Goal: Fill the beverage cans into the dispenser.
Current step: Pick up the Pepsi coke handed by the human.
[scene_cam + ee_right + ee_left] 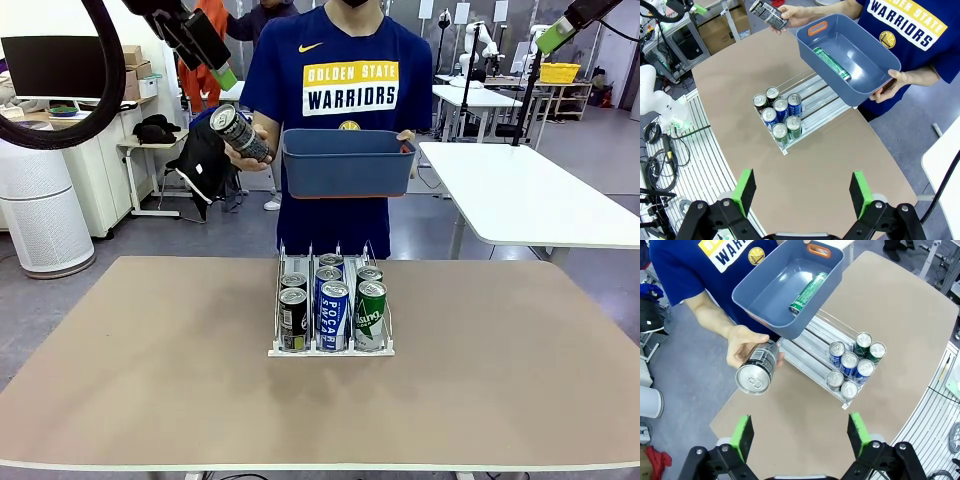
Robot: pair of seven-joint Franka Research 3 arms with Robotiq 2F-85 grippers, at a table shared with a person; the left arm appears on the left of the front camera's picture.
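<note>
The left fingers [743,436] and right fingers [746,192] stand wide apart, holding nothing, high over the desk [150,380]. The cans [333,315] look stiff, smooth and probably weighty, so they are best gripped squarely across the mid-body. There are nine: seven in the rack [807,349] at the desk's far edge (two black, three blue, two green), one black can [759,371] in the person's hand [742,345], and one green can [809,292] in the bin [345,165].

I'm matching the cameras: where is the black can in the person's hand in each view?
Front view: black can, upper left of centre.
Left wrist view: left of centre, silver top facing the camera.
Right wrist view: top edge, left of centre.
Shared landmark: blue bin beside it.
</note>
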